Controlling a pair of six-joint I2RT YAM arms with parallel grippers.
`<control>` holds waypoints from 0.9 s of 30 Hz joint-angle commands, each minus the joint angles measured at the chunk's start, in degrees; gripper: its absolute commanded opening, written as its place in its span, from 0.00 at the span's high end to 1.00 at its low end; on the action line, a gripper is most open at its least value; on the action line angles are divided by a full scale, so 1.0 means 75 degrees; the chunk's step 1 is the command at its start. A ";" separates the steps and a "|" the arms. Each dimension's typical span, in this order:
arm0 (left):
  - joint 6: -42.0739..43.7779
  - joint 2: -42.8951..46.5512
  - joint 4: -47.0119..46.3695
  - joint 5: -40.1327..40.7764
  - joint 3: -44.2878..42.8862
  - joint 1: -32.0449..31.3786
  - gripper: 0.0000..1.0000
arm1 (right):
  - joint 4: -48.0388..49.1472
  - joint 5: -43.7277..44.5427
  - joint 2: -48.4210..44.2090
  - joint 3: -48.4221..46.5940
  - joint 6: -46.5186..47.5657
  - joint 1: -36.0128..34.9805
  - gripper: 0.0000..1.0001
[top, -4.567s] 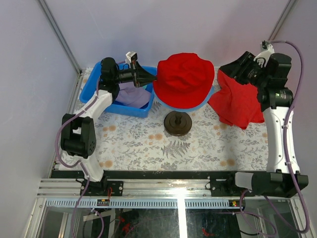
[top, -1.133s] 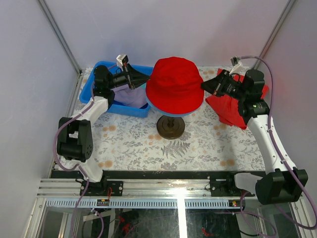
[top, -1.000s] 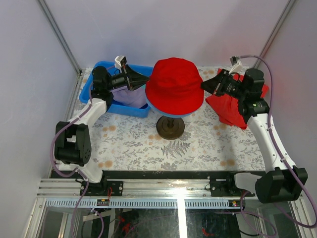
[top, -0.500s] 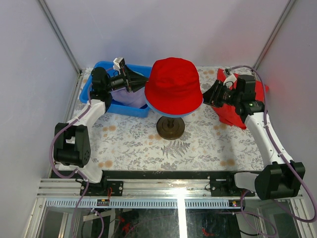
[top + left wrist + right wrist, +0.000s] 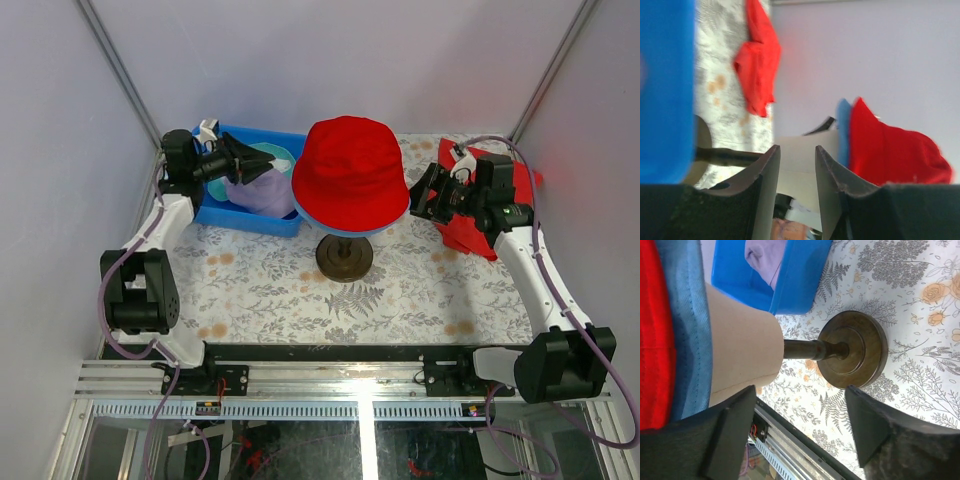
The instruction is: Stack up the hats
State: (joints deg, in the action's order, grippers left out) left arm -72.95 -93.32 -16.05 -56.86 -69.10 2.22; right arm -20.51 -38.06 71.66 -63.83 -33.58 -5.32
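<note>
The red hat sits on top of the blue hat, both on the beige mannequin head; only the blue brim shows. The pale lilac hat and the teal hat lie in the blue bin. My left gripper is open and empty over the bin, left of the red hat. In the left wrist view the gripper points at the head, blue brim and red hat. My right gripper is wide open and empty just right of the hats; its wrist view shows the blue hat.
The mannequin head stands on a dark round base mid-table. A flat red cloth lies under my right arm at the back right. The booth walls close in behind and at both sides.
My left gripper has drawn back left from the red hat's brim to over the bin. My right gripper has moved nearer the front beside the hats. The red hat now sits settled on the blue one.
</note>
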 commanded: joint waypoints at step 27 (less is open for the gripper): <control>0.1631 -0.2676 0.4355 0.3494 -0.2922 0.0597 0.44 | 0.0187 0.0305 -0.0507 0.0571 0.0412 0.0829 0.00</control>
State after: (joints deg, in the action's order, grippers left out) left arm -56.77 -111.92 20.12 -31.77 -87.57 6.57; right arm -21.12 -35.00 69.45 -60.10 -31.42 -0.56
